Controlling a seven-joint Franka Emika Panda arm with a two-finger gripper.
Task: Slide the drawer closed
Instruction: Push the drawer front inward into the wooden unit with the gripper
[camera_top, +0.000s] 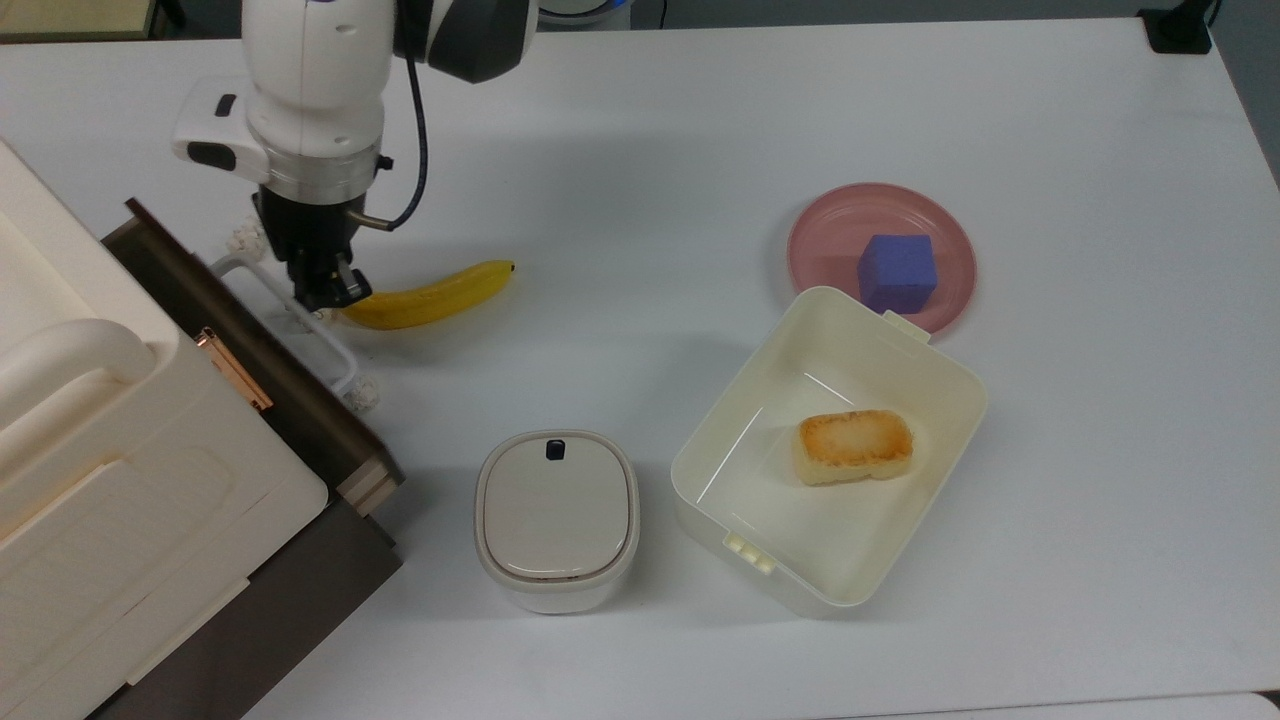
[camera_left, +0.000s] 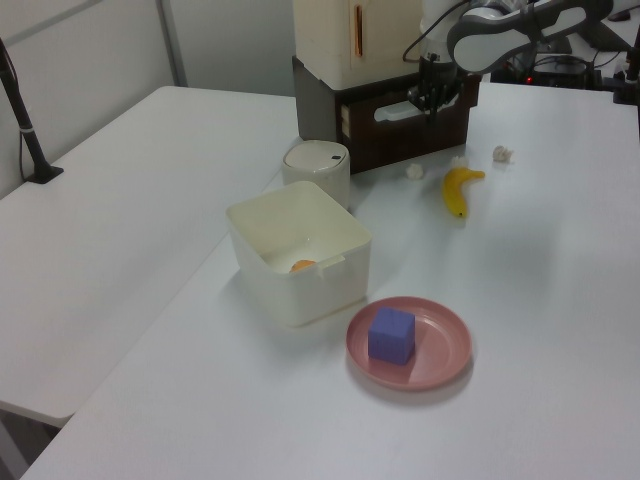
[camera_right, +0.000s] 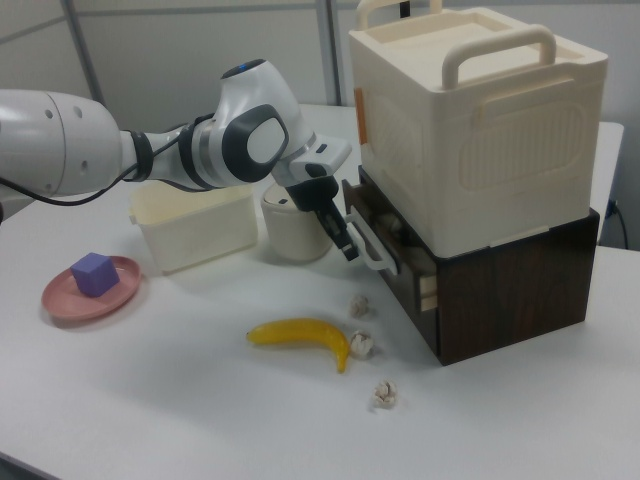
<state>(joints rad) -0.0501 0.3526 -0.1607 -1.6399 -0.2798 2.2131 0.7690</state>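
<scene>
Most of the drawer (camera_top: 250, 345) sits inside the cream cabinet (camera_right: 480, 140), only a light wooden sliver showing, and we judge our gripper (camera_top: 330, 288), fingers narrow against the white loop handle (camera_top: 290, 320), needs one last short push inward.

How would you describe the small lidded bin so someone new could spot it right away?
Start at the big cream cabinet on its dark brown base at the top view's left. Just off the base's corner stands the small lidded bin, between the cabinet and the open cream container holding toast. It alone is closed, with a tiny dark button on its lid.
</scene>
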